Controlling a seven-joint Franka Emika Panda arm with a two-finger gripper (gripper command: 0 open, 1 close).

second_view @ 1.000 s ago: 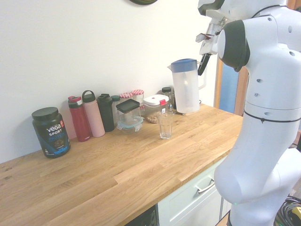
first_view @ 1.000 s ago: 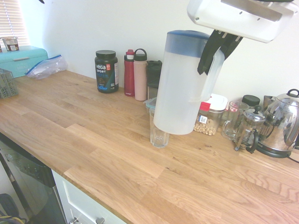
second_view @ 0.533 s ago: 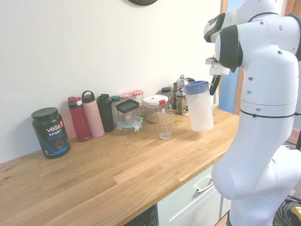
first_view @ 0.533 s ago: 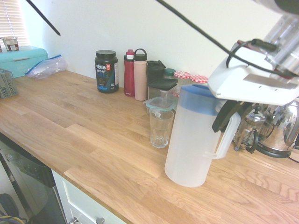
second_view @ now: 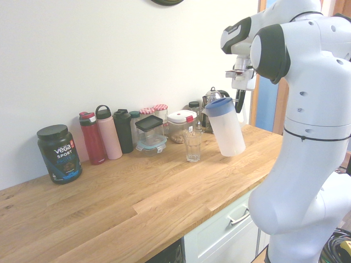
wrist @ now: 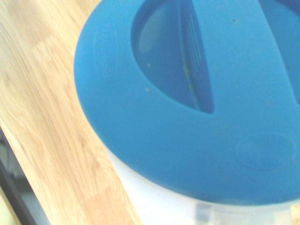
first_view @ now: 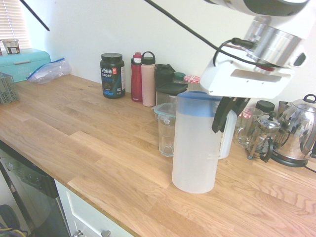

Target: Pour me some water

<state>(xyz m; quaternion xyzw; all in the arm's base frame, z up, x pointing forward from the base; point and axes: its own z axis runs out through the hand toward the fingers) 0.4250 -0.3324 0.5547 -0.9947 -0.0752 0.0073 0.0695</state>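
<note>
The gripper (first_view: 223, 114) is clamped shut on the side handle of the jug (first_view: 195, 143), pointing down from above. In the first exterior view the jug looks upright with its base at or just above the counter (first_view: 89, 148); the second exterior view shows it tilted a little, its bottom seemingly clear of the wood, so whether it rests on the counter cannot be told. The glass (first_view: 167, 136) stands just beside the jug, toward the row of bottles at the wall, and looks empty. The water itself cannot be seen through the frosted wall; the wrist view shows only the blue lid (wrist: 197, 98) with its finger-grip recesses.

Several things could go wrong from here. The hold is on the handle alone, off to one side of a tall, possibly heavy jug, so it could swing or slip in the fingers when tipped. The glass is narrow and very near; a tilt begun too low could knock it over. A fast tilt could send water past the rim, or loosen the lid.
</note>
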